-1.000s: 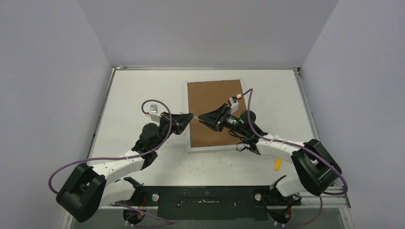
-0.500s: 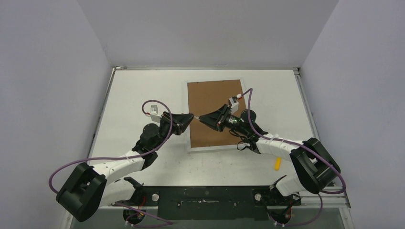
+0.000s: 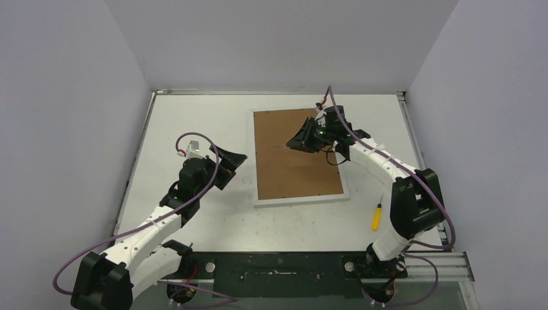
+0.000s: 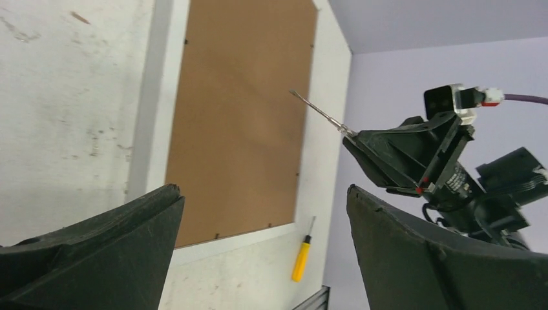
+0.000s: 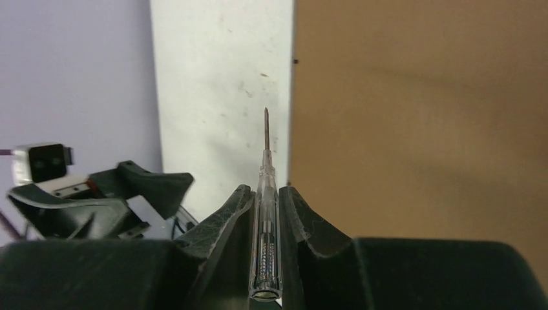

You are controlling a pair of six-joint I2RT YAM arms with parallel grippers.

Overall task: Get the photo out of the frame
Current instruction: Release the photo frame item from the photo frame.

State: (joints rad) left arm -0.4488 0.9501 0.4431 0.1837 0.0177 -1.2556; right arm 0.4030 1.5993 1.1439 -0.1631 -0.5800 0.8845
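Observation:
The frame [image 3: 301, 199] lies face down mid-table, its brown backing board [image 3: 291, 165] up inside a white border. The photo is hidden under that board. My right gripper [image 3: 292, 143] hovers over the board's far half, shut on a clear-handled screwdriver [image 5: 266, 213] whose thin metal tip [image 5: 265, 123] points left over the board. My left gripper [image 3: 234, 161] stands open and holds nothing, over bare table left of the frame. In the left wrist view the left gripper [image 4: 263, 190] looks along the backing board [image 4: 239, 116] towards the right gripper [image 4: 400, 155].
A yellow-handled screwdriver [image 3: 375, 218] lies on the table near the frame's near right corner, also seen as the yellow screwdriver [image 4: 300, 255] between my left fingers. Grey walls close the table at the back and both sides.
The left gripper let go of the clear screwdriver, opened wide and drew back to the left. The right gripper carried the screwdriver away towards the far part of the backing board.

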